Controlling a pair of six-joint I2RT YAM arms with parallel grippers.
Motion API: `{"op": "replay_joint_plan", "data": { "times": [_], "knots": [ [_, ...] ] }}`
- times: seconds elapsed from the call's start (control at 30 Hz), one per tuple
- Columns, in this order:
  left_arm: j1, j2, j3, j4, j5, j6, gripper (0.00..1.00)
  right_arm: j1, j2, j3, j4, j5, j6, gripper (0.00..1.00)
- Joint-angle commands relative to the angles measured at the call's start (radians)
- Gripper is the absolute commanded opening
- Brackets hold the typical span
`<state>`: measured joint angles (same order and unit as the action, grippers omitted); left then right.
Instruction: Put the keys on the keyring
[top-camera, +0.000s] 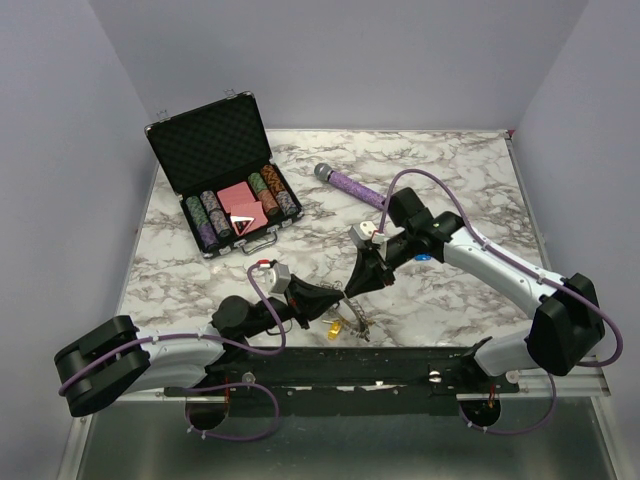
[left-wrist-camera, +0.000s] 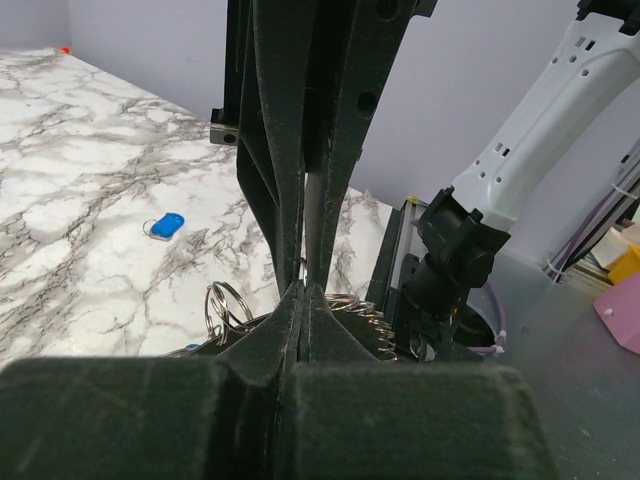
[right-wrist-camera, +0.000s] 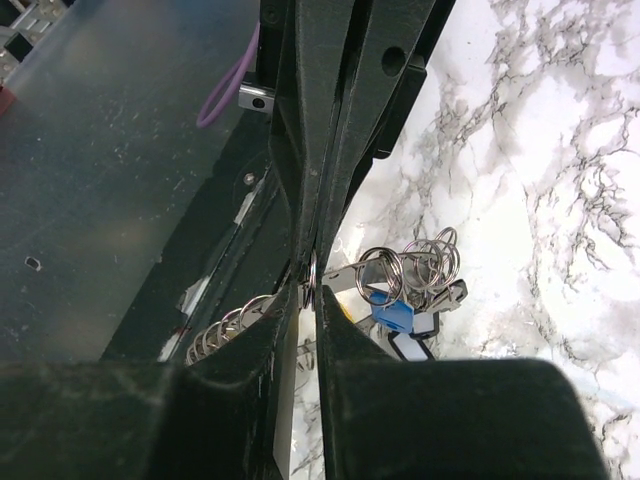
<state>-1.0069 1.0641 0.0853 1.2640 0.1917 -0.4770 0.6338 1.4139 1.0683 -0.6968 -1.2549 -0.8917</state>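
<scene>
The keyring (top-camera: 352, 318) hangs well above the table's near edge, held between both grippers. My left gripper (top-camera: 334, 300) is shut on it; in the left wrist view (left-wrist-camera: 303, 292) its coiled edge (left-wrist-camera: 372, 318) sticks out on the right and small split rings (left-wrist-camera: 224, 304) on the left. My right gripper (top-camera: 353, 290) reaches in from the right and is shut on the same ring (right-wrist-camera: 313, 278). Blue (right-wrist-camera: 393, 316) and white (right-wrist-camera: 410, 346) capped keys hang on it beside the right fingers. A yellow key (top-camera: 333, 328) shows below. One blue key (top-camera: 425, 257) lies loose on the table, also in the left wrist view (left-wrist-camera: 167, 225).
An open black case of poker chips (top-camera: 232, 205) stands at the back left. A purple microphone (top-camera: 350, 185) lies at the back centre. The black rail (top-camera: 400, 365) with both arm bases runs along the near edge, right under the grippers.
</scene>
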Motion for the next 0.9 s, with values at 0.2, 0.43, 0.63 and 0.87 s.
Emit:
{"op": "replay_joint_plan", "data": {
  "times": [0.2,0.43,0.63,0.87],
  "knots": [
    [0.007,-0.003,0.013,0.302,0.006,0.000,0.00,0.004,0.008,-0.007,-0.001,-0.017,-0.001,0.06],
    [0.010,-0.015,-0.002,0.267,0.006,0.012,0.00,0.006,0.013,0.057,-0.085,0.051,-0.012,0.00],
    [0.021,-0.168,-0.024,0.042,-0.001,0.038,0.39,0.006,0.049,0.172,-0.274,0.164,-0.084,0.00],
    [0.025,-0.535,0.105,-0.692,-0.006,0.214,0.64,0.010,0.076,0.255,-0.429,0.316,-0.127,0.00]
  ]
}}
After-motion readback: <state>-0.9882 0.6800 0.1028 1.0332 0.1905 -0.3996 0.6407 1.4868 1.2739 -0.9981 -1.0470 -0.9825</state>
